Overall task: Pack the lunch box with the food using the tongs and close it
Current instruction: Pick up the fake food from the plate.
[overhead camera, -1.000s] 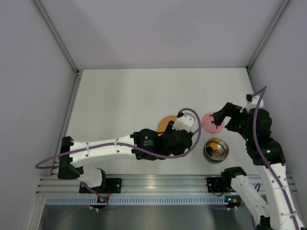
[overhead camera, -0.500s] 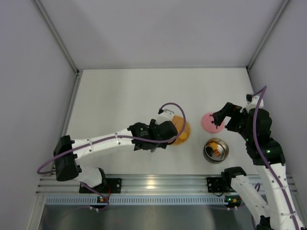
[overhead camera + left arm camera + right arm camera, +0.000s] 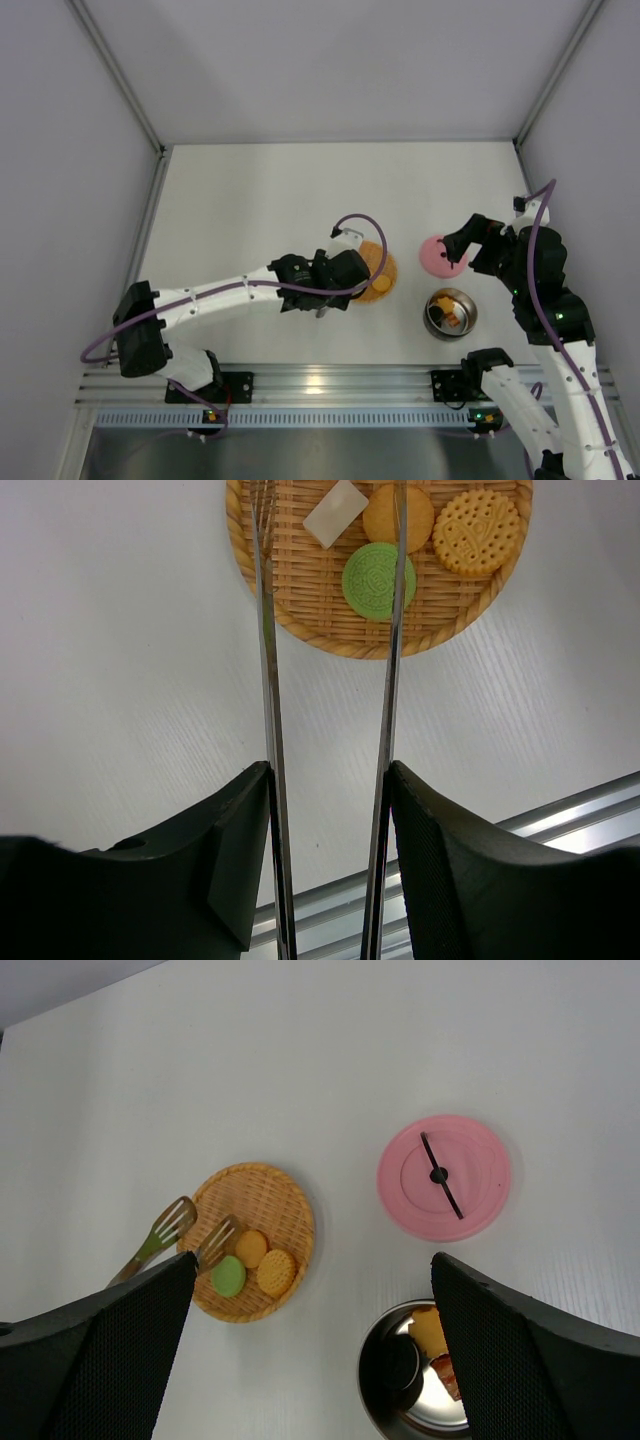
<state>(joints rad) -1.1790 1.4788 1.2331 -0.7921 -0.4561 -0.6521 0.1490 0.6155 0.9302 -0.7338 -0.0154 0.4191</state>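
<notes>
Above the mat, back from the bowl, the left gripper is pinching the tongs, its camera alone showing a white piece; the right gripper is hanging spread.

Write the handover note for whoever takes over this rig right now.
Left gripper: shut on the tongs, whose tips are spread over the woven mat with nothing between them.
Right gripper: open and holding nothing, above the table.
Things: the lunch box is open. The pink lid lies flat beside it, not touching.
Done: an orange piece and a dark piece are in the box.
Left: move the green piece, orange round, yellow biscuit and white piece off the mat into the box, then put the lid on.
</notes>
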